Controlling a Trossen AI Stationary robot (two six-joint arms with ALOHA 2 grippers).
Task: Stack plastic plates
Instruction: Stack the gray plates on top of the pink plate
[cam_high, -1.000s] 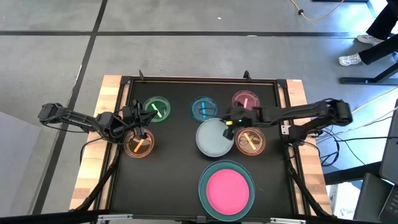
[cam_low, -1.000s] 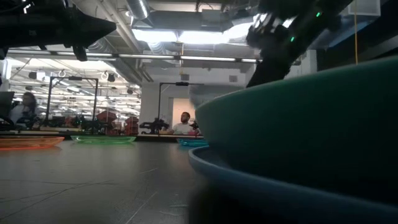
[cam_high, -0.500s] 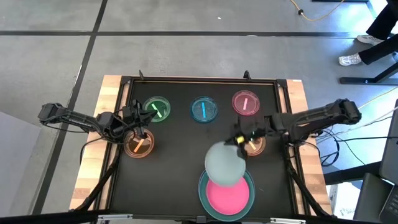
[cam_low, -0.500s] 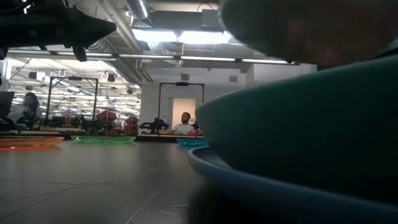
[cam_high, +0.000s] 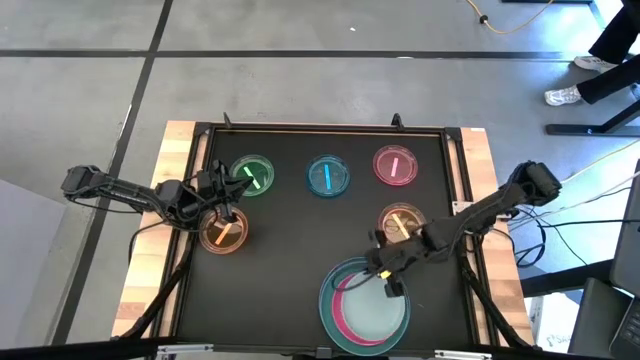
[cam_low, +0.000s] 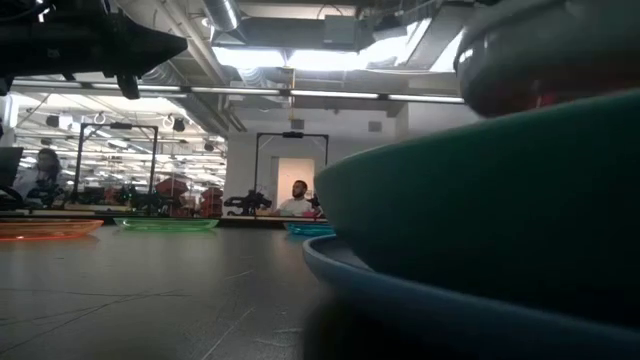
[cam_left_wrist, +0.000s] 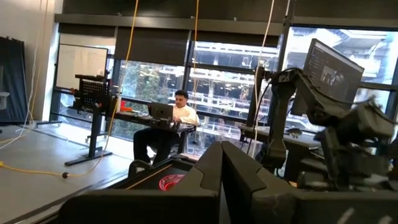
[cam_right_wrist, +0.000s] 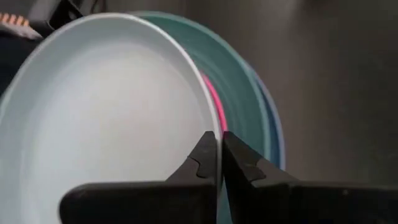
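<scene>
A stack of large plates stands near the table's near edge: blue lowest (cam_low: 400, 295), teal (cam_high: 326, 312) on it, pink (cam_high: 338, 303) inside. My right gripper (cam_high: 385, 278) is shut on the pale mid-size plate (cam_high: 372, 312), which is over the pink plate and off-centre toward the right. In the low view the pale plate (cam_low: 540, 50) shows just above the teal rim (cam_low: 480, 200). My left gripper (cam_high: 226, 205) is shut and empty above the edge of a small green plate (cam_high: 222, 233) at the left. My right gripper pinches the pale plate's rim (cam_right_wrist: 208, 106) on its far side, one finger (cam_right_wrist: 200, 163) inside the dish and one (cam_right_wrist: 242, 167) outside. The fingers slant down from the table's far right. The plate sits slightly tilted over the pink plate (cam_right_wrist: 216, 102); whether they touch, I cannot tell.
Small translucent plates lie flat on the black table: green (cam_high: 252, 176), blue (cam_high: 328, 176) and pink (cam_high: 395, 165) in a far row, and an orange one (cam_high: 400, 224) close behind my right gripper. Wooden strips (cam_high: 150, 250) edge the table on both sides.
My right gripper has carried the pale plate from the table's middle toward the near edge and down, from beside the right orange plate to over the pink plate in the stack. It has stayed shut on the rim. My left arm has kept still.
</scene>
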